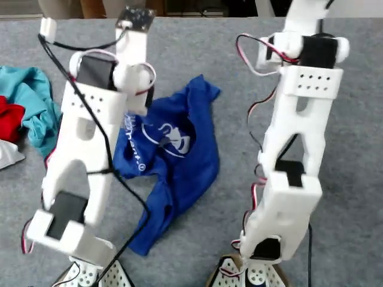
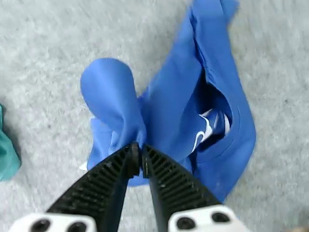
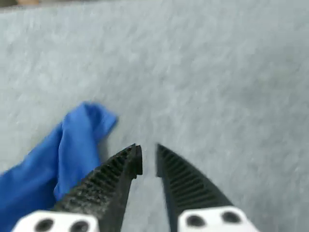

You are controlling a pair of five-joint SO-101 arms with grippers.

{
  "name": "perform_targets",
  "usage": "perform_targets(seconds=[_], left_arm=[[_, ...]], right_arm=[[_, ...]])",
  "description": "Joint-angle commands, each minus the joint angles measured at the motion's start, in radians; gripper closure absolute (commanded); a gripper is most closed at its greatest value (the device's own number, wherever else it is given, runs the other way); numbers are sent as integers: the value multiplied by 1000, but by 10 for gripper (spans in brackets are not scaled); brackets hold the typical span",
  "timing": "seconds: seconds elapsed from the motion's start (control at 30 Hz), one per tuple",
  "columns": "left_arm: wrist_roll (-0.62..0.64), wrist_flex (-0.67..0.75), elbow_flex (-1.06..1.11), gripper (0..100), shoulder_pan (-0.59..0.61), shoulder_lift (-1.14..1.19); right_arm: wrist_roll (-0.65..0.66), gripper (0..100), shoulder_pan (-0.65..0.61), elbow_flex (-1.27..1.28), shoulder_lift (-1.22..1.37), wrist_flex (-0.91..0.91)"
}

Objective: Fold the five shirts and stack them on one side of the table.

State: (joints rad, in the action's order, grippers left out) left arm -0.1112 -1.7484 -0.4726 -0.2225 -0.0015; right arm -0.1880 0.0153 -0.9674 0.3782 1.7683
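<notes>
The left gripper (image 2: pixel 140 155) is clamped on a raised fold of the blue shirt (image 2: pixel 178 101), crumpled mid-table (image 1: pixel 239 60) between the arms; the right gripper (image 3: pixel 147 162), slightly parted, hangs just beside the shirt's edge

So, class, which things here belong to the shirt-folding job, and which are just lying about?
Job: blue shirt, left gripper pinching the blue one, right gripper, table.
Lying about: teal shirt, red shirt.

L arm's (image 1: pixel 84 149) jaws pinched shut; R arm's (image 1: pixel 299 119) seemingly slightly apart.
</notes>
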Motion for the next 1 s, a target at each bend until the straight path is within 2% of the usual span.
perform_targets(seconds=[0.0,0.1,0.17,0.37,0.6,0.87,0.97], left_arm=[[23,-11,95,900,8,-128],[147,-11,144,736,104,-183],[215,-11,167,681,161,-220],[212,-11,219,678,229,-288],[210,-9,221,678,319,-239],[210,-9,222,678,347,-177],[210,-9,222,678,342,-154]], right_arm=[[-17,830,-58,311,-194,14],[-44,797,-87,475,-275,12],[-54,796,-110,533,-302,12],[-112,796,-242,579,-257,-29],[-192,796,-360,549,-38,-164],[-242,797,-387,306,223,-164],[-242,797,-423,194,275,-106]])
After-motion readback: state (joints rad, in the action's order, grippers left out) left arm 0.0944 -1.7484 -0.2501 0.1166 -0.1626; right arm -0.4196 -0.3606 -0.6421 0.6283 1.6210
